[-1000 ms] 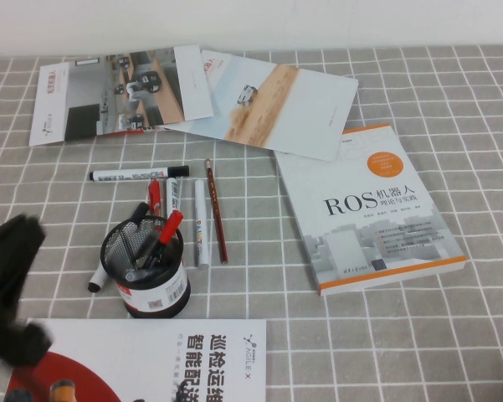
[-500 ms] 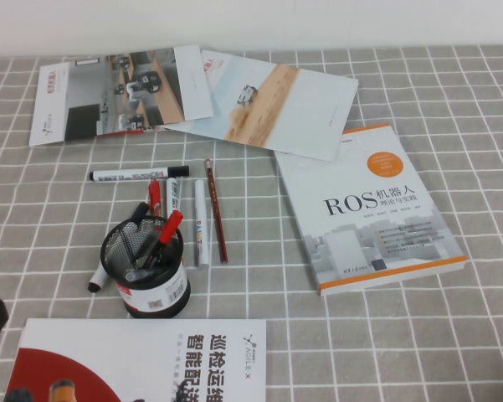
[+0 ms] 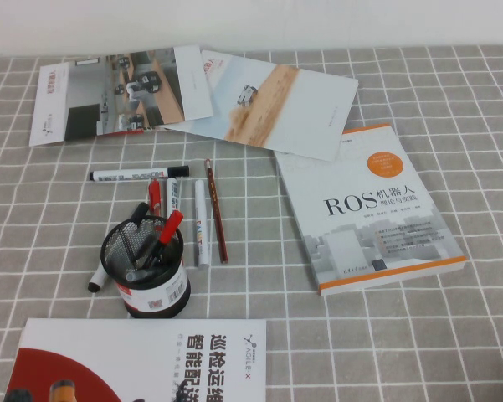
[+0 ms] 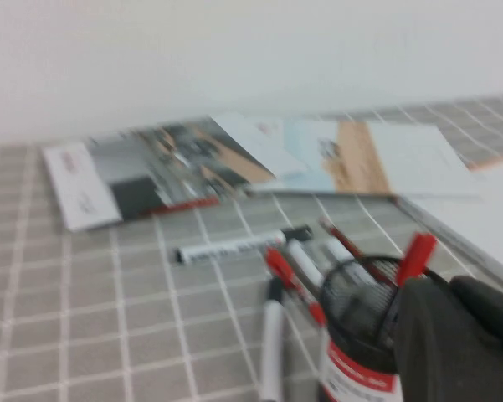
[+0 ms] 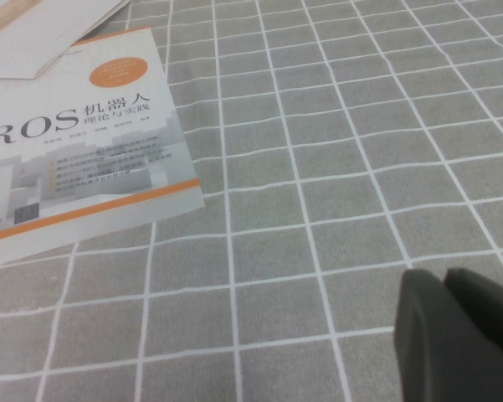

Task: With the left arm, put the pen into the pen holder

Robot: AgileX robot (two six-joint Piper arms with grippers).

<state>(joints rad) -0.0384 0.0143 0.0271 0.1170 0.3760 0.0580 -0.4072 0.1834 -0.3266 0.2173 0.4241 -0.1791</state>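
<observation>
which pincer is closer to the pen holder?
Left. The left pincer is raised, back from the pen holder; the right pincer hangs over bare cloth past the ROS book.

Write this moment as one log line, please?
pen: in pen holder | left gripper: raised, back from holder | right gripper: over bare cloth
</observation>
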